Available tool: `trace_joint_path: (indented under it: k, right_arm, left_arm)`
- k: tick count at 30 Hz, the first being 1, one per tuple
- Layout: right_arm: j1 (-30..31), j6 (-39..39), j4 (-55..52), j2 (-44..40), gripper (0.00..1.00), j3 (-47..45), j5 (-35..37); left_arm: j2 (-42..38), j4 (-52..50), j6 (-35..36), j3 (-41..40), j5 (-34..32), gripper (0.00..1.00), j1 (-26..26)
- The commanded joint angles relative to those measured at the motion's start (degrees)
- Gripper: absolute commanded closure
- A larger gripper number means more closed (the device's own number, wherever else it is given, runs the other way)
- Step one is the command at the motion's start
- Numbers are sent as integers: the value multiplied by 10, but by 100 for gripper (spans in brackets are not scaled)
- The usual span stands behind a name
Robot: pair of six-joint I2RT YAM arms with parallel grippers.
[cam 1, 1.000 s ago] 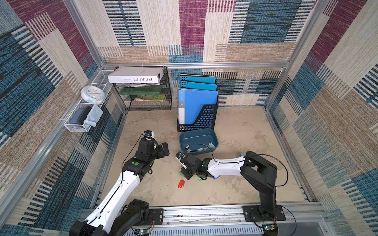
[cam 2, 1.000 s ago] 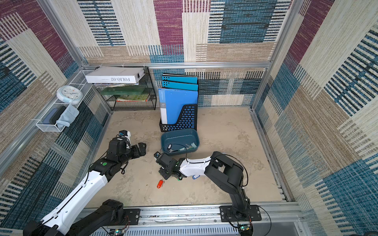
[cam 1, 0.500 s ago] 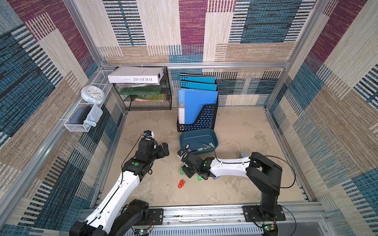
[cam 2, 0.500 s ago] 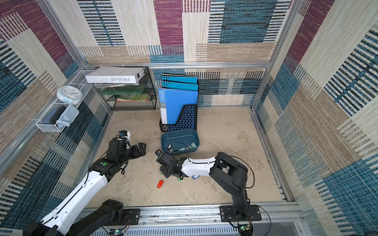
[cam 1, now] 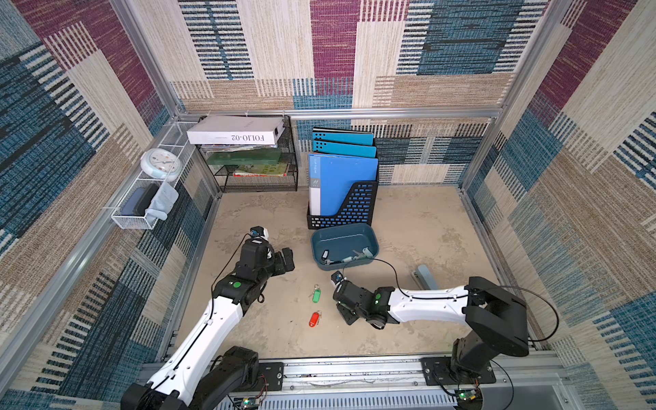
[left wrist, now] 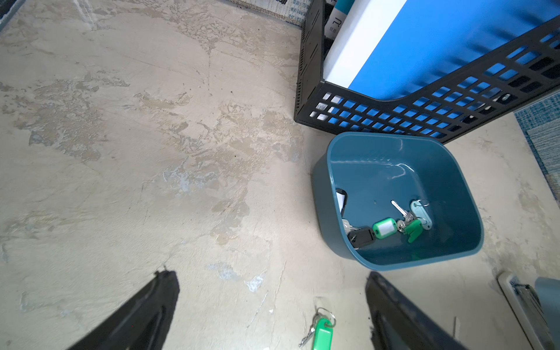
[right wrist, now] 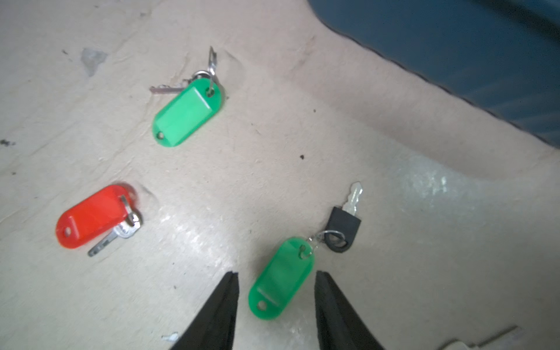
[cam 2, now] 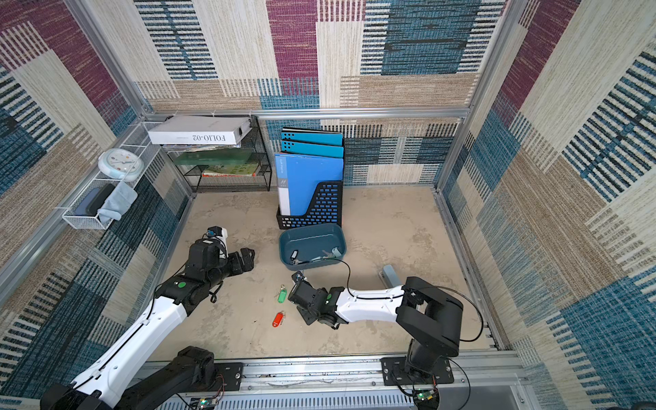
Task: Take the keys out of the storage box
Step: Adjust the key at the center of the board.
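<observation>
Near the storage box [left wrist: 378, 175], a green-tagged key [right wrist: 280, 291] lies loose between the right gripper's [right wrist: 275, 272] parted jaws (left gripper [left wrist: 268, 272] gapes empty); next, probably, a reach for the keys [left wrist: 385, 227] inside the box.

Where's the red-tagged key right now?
In both top views the red-tagged key lies on the tabletop outside the storage box, between the two arms, just left of the right gripper.

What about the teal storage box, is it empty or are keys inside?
Not empty. The left wrist view shows the storage box holding several keys: a green tag, a black tag and a pale tag.
</observation>
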Motion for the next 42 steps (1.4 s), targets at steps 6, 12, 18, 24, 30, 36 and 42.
trace_joint_path:
  k: [6, 12, 18, 24, 30, 36, 42]
  right_arm:
    - [0, 92, -67, 58, 74, 38, 91]
    - [-9, 84, -34, 84, 83, 40, 80]
    - [-13, 73, -27, 97, 83, 61, 80]
    - [-3, 102, -109, -1, 58, 57, 98]
    - [-3, 214, -179, -151, 47, -49, 87]
    - [-3, 295, -202, -157, 47, -102, 76]
    - [-26, 283, -144, -121, 61, -109, 76]
  left_arm:
    - [-7, 2, -4, -3, 2, 0, 1]
    - [-9, 1, -3, -3, -2, 1, 1]
    - [-13, 1, -3, -5, -2, 0, 1]
    - [-12, 2, -4, -5, -2, 0, 1]
    - [-8, 4, -4, -4, 4, 1, 1]
    - [-9, 5, -4, -3, 4, 0, 1]
    - [-19, 2, -4, -6, 1, 1, 1]
